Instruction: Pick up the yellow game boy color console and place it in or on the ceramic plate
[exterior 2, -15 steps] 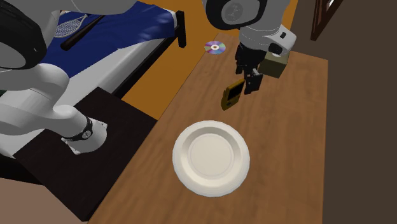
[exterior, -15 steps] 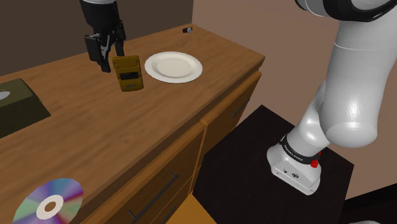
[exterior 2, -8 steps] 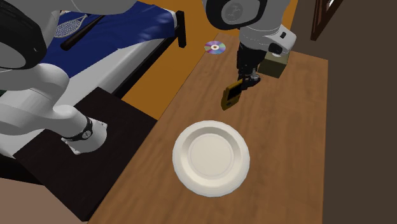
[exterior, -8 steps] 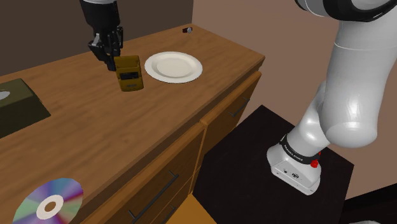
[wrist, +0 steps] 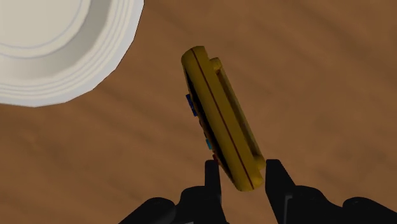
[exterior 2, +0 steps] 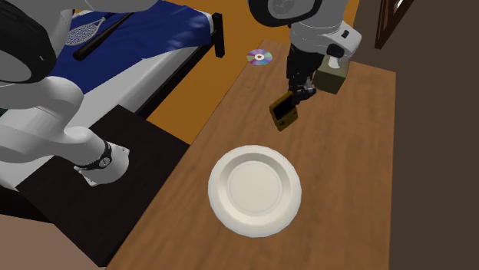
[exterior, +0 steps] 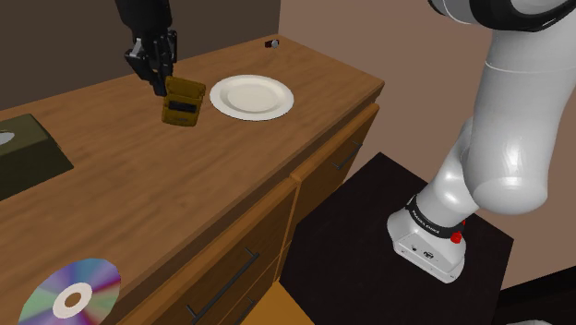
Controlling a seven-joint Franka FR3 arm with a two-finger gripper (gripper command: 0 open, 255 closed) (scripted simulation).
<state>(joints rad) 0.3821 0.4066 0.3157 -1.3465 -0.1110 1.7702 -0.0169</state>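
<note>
Fingers (wrist: 212,184) of the black gripper (wrist: 242,177) are clamping the yellow console (wrist: 222,121) by one end, one pad pressing each broad face, so the pincer is sitting closed on it. In the wrist view the console is showing edge-on, its button side facing the white plate (wrist: 57,44) and its free end pointing out along the wooden top (wrist: 318,76), near the plate's rim but apart from it.

In the shoulder view the gripper (exterior: 161,83) is hanging just beside the plate (exterior: 251,96), on the plate's left in that view, and the console (exterior: 182,103) is tilting beneath it with its back face turned toward the camera. Whether its lower end is touching the wood I cannot tell. Nothing is lying on the plate.

In the second exterior view the gripper (exterior 2: 297,97) and the console (exterior 2: 284,113) are sitting beyond the plate (exterior 2: 254,189), further along the wooden top (exterior 2: 345,192). An olive box (exterior 2: 331,77) is standing just behind the gripper, farther from the plate, and a shiny disc (exterior 2: 259,57) is lying well apart from the plate at the far end.

In the shoulder view the disc (exterior: 72,294) is resting at the near end of the wooden top (exterior: 185,175), well away from the plate, with the olive box (exterior: 28,152) off to the side.
</note>
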